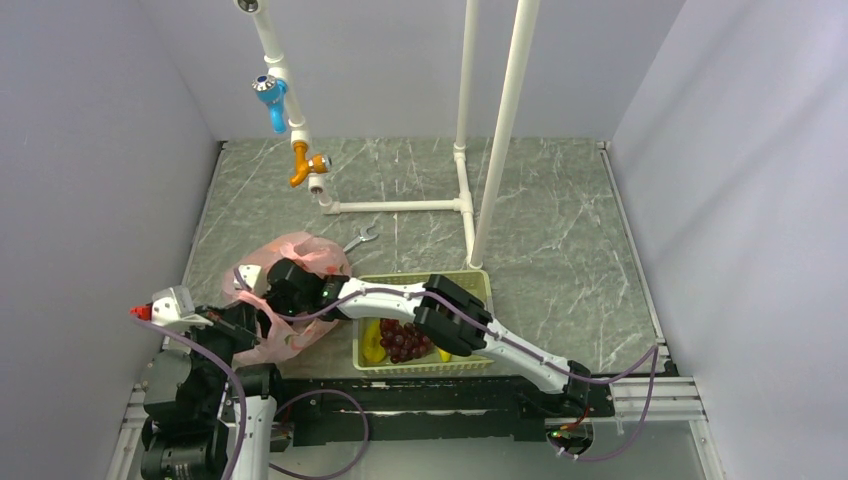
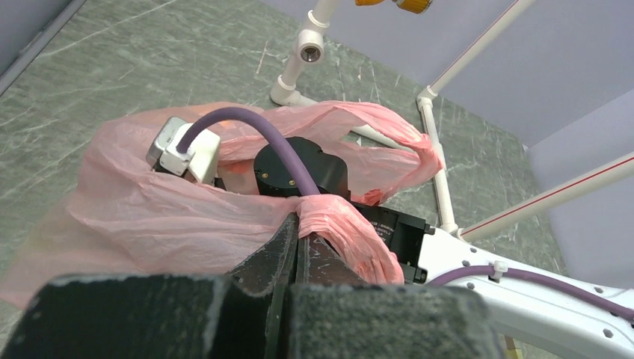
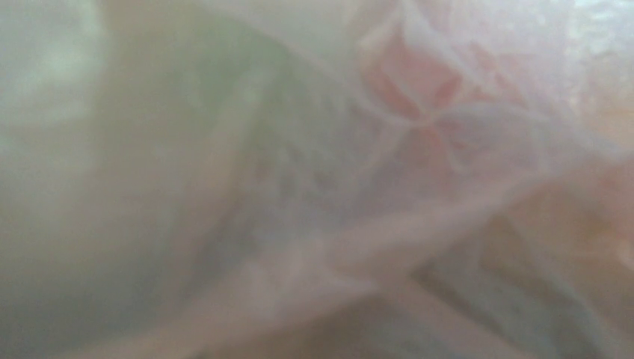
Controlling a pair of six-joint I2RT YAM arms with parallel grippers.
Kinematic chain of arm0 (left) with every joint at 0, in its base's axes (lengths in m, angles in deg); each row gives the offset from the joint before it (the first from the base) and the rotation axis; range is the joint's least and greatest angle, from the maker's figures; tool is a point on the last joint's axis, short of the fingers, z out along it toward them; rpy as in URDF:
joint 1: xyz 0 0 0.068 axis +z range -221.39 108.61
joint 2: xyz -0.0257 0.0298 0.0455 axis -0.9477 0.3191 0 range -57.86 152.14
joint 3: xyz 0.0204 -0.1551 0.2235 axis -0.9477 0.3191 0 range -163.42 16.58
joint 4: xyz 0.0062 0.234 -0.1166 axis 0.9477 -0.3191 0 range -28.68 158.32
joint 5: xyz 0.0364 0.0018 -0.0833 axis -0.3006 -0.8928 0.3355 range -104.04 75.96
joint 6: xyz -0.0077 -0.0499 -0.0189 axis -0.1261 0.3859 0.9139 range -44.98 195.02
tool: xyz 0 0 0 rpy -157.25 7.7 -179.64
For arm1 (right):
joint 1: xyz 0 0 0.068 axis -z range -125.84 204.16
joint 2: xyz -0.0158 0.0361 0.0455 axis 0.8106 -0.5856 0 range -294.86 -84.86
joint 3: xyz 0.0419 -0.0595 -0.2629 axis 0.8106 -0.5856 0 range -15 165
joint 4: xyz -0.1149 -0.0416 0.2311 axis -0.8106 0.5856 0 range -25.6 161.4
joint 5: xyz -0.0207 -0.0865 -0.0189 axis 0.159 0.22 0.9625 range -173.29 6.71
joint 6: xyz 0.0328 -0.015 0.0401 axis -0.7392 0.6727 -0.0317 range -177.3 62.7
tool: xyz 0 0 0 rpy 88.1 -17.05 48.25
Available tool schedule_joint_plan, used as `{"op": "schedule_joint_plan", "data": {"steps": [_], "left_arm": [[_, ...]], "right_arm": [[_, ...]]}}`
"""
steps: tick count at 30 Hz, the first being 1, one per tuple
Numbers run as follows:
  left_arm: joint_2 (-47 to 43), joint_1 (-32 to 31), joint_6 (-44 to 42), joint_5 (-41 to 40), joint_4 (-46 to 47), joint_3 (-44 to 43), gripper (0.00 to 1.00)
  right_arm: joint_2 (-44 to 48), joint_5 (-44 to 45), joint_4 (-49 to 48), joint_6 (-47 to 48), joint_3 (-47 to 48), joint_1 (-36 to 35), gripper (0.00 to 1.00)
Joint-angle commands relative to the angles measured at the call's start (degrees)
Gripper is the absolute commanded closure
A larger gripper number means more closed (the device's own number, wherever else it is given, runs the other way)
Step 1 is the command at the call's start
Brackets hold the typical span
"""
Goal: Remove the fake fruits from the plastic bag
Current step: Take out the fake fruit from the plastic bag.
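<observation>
1. From above: the pink bag [image 1: 305, 250] lies at the desk's [image 1: 560, 220] 8 o'clock, just beside the basket [image 1: 420, 368] holding grapes [image 1: 400, 340]. The right arm [image 1: 385, 295] reaches into it, hiding the right jaws.
2. Left wrist: the left jaws are pressed together, pinching the pink bag [image 2: 142, 217] at its rim.
3. Right wrist: only the blurred pink bag [image 3: 419, 112] shows, so I cannot tell how the right jaws stand.

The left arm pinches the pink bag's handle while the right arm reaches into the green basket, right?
Not quite. The left gripper does pinch the handle of the pink bag, but the right arm reaches into that bag, not the basket, as the left wrist view shows.
</observation>
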Motion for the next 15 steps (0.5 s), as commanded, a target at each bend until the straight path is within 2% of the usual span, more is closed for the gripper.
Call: {"op": "schedule_joint_plan", "data": {"steps": [1,6,8,15], "left_arm": [[-0.78,-0.11,1.87,1.90,3.21,-0.07,1.00],[-1.65,-0.15,1.43,1.09,1.89,-0.11,1.00],[-2.14,-0.12,0.91,0.07,0.74,-0.22,1.00],[-4.49,-0.10,-0.72,-3.89,-2.41,0.34,1.00]], "right_arm": [[-1.72,1.95,1.44,-0.31,2.78,-0.10,0.27],[3.79,1.84,-0.22,-2.10,-0.57,0.64,0.62],[6.54,1.76,-0.63,-3.46,-2.06,1.24,0.73],[15.92,0.36,-1.26,-8.28,-8.30,4.49,0.96]]}}
